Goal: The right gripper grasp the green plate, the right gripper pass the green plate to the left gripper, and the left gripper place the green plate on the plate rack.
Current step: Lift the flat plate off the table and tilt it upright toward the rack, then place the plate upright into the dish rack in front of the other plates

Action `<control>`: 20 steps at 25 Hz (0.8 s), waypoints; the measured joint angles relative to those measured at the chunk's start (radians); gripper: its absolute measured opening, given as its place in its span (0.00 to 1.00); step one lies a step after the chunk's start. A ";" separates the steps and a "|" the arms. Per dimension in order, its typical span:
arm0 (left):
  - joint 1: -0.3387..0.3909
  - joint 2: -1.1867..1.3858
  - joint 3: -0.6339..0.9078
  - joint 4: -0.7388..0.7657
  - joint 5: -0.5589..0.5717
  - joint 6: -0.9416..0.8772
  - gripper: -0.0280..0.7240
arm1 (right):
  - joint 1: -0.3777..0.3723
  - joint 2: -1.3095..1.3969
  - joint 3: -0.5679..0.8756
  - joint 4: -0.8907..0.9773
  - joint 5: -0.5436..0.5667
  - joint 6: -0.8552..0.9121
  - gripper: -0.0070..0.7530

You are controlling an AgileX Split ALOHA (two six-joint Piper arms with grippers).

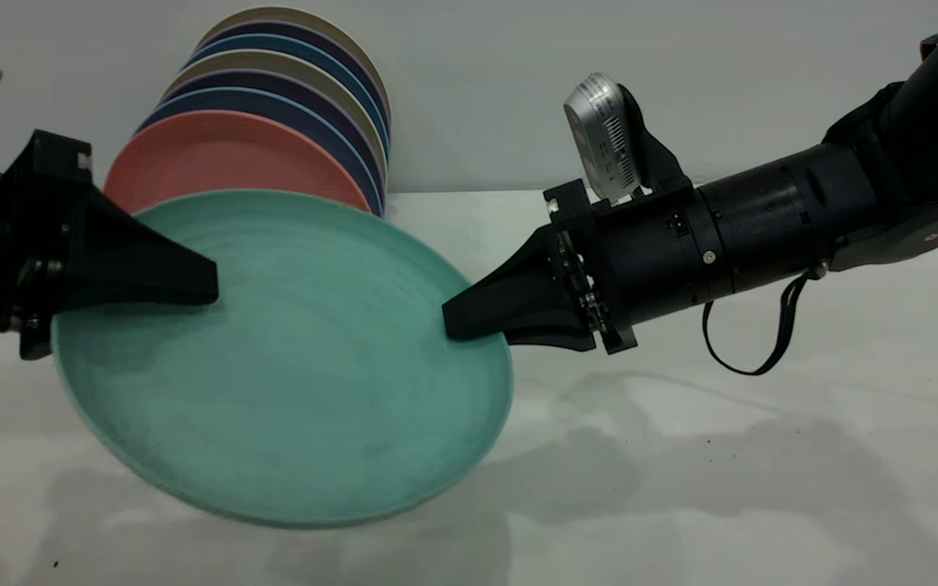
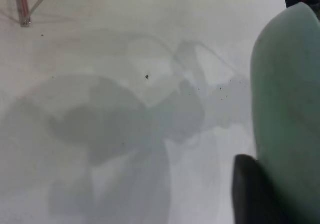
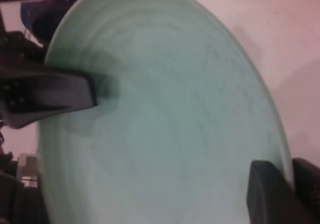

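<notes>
The green plate (image 1: 298,366) hangs tilted in the air above the table, held at its right edge. My right gripper (image 1: 449,321) is shut on its right rim; the right wrist view shows the rim between the two jaws (image 3: 287,171). My left gripper (image 1: 212,293) is still closing on the plate's left side, one finger lying on its upper face, which also shows in the right wrist view (image 3: 92,92). In the left wrist view one finger (image 2: 250,194) lies against the plate (image 2: 290,109). The plate rack is mostly hidden; a thin wire corner (image 2: 22,4) shows.
Behind the green plate stands a row of upright plates: a salmon-pink plate (image 1: 225,155) in front, with blue plates (image 1: 330,130) and beige ones behind it. The white table (image 1: 762,456) stretches under and to the right of the arms.
</notes>
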 joint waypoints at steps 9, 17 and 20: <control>0.000 0.000 -0.001 -0.001 -0.083 0.071 0.18 | -0.028 -0.003 0.000 0.001 0.031 -0.053 0.59; 0.000 -0.048 -0.094 0.075 -0.165 0.244 0.18 | -0.213 -0.075 0.000 -0.197 0.017 -0.010 0.75; 0.000 -0.073 -0.167 0.202 -0.149 0.302 0.18 | -0.280 -0.121 0.000 -0.289 -0.037 0.038 0.75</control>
